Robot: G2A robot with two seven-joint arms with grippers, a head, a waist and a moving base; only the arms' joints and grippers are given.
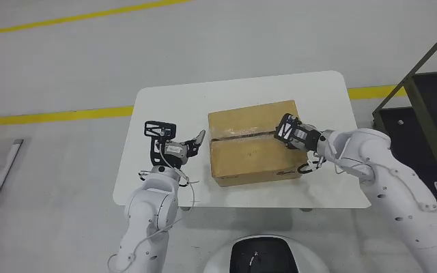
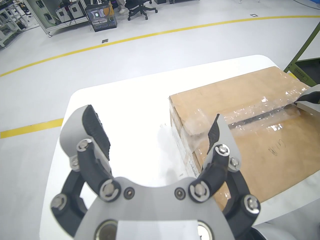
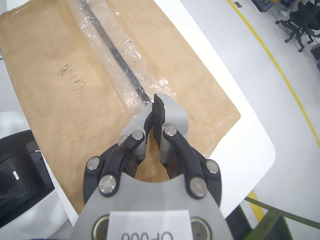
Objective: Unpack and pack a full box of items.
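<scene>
Box sat closed on table. Left gripper hovered beside its end, fingers spread wide. Right gripper was clenched tight at end of tape along seam; tape caught? Couldn't tell.

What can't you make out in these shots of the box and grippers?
- Contents of the box: every view, it is closed and taped.
- Whether the right gripper pinches the tape: right wrist view, the gripper itself covers the spot.
- The box's far end: left wrist view, cut off by the picture edge.
</scene>
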